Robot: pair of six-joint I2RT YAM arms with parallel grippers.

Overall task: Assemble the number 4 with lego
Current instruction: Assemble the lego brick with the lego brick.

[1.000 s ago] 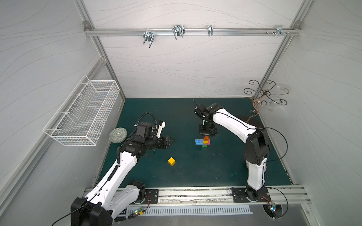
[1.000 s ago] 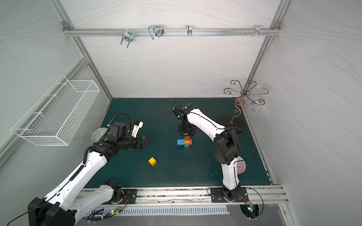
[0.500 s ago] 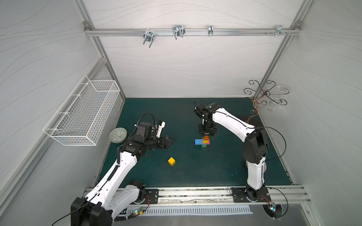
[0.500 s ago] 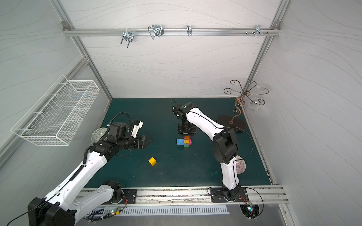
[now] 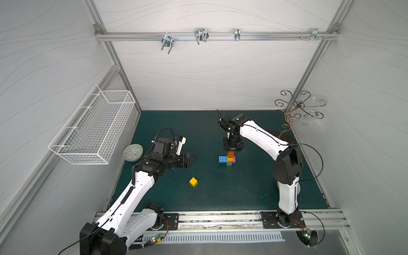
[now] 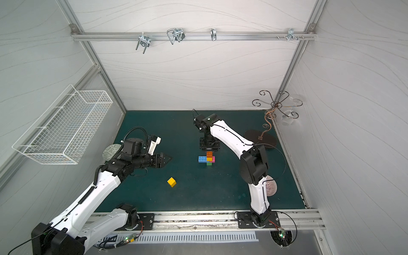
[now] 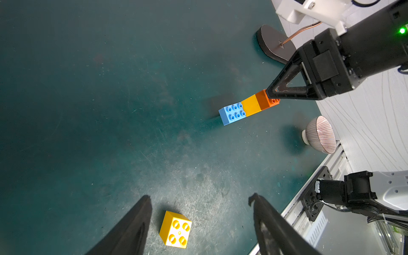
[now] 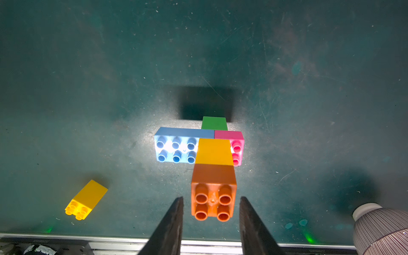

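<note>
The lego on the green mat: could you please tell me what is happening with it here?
The right gripper stands over the joined brick cluster, its jaws open either side of the orange brick without gripping it. The left gripper, open, is near the loose yellow brick, not yet added.

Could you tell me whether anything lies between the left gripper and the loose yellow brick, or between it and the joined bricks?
Nothing visible does. Only bare mat separates the left gripper from the loose yellow brick, and that brick from the joined bricks, where the right gripper straddles the orange brick.
</note>
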